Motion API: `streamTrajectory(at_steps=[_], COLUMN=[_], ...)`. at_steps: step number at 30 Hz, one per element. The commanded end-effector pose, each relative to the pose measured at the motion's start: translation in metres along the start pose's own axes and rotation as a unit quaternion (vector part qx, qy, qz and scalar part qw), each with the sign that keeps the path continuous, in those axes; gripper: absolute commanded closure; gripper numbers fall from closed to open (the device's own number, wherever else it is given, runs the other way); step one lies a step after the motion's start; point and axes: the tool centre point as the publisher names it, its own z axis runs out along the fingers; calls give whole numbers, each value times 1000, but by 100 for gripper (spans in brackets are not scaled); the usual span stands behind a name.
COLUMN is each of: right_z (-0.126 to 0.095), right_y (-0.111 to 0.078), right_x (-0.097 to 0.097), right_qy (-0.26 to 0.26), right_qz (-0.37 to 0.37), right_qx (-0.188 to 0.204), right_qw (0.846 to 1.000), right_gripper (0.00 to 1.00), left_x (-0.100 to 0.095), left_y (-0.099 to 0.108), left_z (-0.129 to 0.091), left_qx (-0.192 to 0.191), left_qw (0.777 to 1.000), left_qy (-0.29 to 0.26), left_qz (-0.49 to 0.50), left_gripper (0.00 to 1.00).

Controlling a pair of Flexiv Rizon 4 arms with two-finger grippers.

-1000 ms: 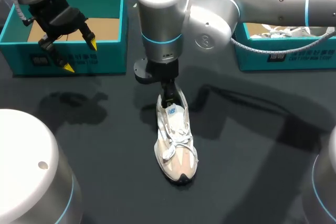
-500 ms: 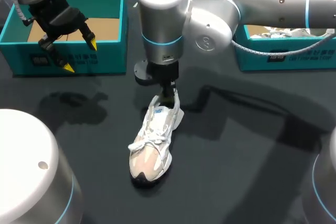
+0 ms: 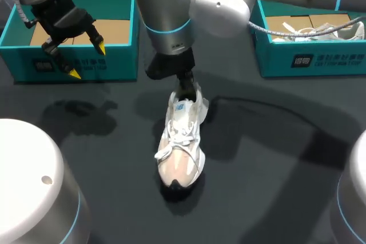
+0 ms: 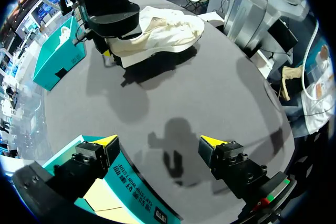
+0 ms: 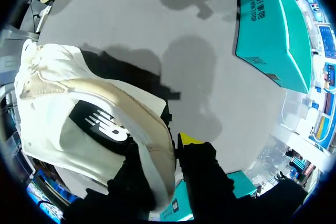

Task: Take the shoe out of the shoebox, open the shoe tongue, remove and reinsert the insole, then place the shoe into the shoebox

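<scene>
Broadly, the dark grey table (image 3: 274, 158) lies bare to the left, right and near side of the middle. At the near corners, the rounded pale grey arm bases (image 3: 34, 187) close it off.

Along the far edge stand two boxes with a gap between them. The teal cardboard shoebox on the left (image 3: 114, 64) shows a bare brown floor. The teal cardboard shoebox on the right (image 3: 320, 58) holds a second white laced shoe (image 3: 320, 30).

The silver right arm (image 3: 171, 15) comes in from the far right, past the middle, and stands upright over that gap.

The white and cream low sneaker with white laces (image 3: 182, 141) is at the table's middle, out of both boxes. Its heel points far and its dark-tipped toe near, slightly left. Whether its sole touches the table cannot be told.

The right gripper (image 5: 168, 145) pinches the sneaker's heel collar, one finger inside the opening and the yellow-tipped one behind the heel.

The left gripper (image 4: 158, 141) hangs over the left shoebox's near wall, its jaws spread wide with nothing in them.
</scene>
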Motion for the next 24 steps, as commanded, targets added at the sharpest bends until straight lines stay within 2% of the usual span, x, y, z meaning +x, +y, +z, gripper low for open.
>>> streamTrajectory(at_steps=[1, 18, 24], right_z=[-52, -52, -71], right_y=[-14, -14, -51], right_x=[0, 0, -12], right_qy=[-14, -14, -24], right_qz=[7, 7, -4], right_qx=[11, 11, 48], right_qw=[1000, 1000, 999], right_gripper=[100, 100, 100], left_x=[0, 0, 0], left_y=[0, 0, 0], left_z=[0, 0, 0], left_qx=[-1, -1, -1], left_qw=[1000, 1000, 1000], left_qy=[0, 0, 0], left_qz=[0, 0, 0], left_gripper=[0, 0, 0])
